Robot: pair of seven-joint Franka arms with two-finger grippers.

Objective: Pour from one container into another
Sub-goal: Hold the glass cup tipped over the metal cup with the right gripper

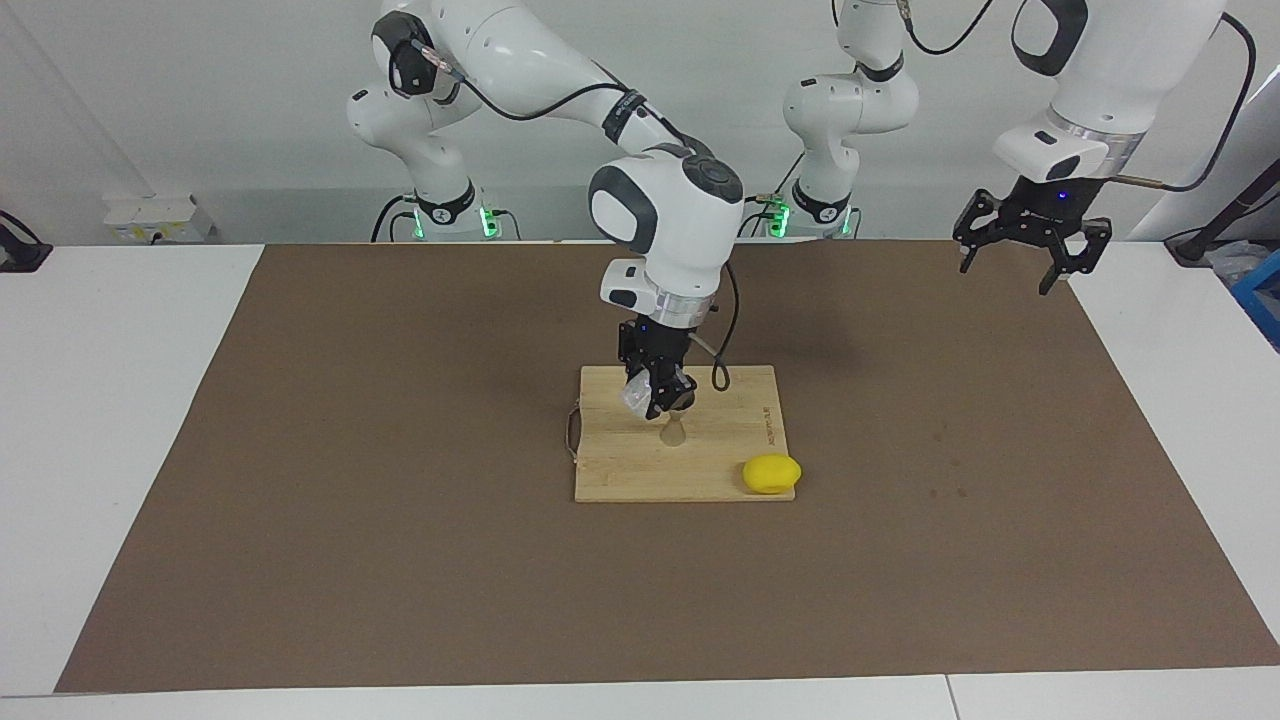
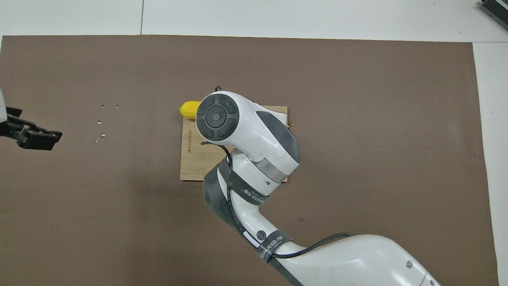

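Observation:
On the wooden cutting board point(image 1: 620, 478) stands the small silver hourglass jigger point(image 1: 674, 431). Just above it my right gripper point(image 1: 656, 393) is shut on the frosty clear glass cup point(image 1: 636, 396), which is tilted over the jigger. From overhead the right arm point(image 2: 246, 135) hides the cup, the jigger and the gripper. My left gripper point(image 1: 1021, 243) hangs open and empty high over the mat's edge at the left arm's end; the overhead view shows only its tip point(image 2: 33, 137).
A yellow lemon point(image 1: 771, 473) lies at the board's corner farthest from the robots, toward the left arm's end; overhead, the lemon point(image 2: 188, 110) is half covered by the arm. The board has a small handle point(image 1: 573, 432). A brown mat point(image 1: 400, 560) covers the table.

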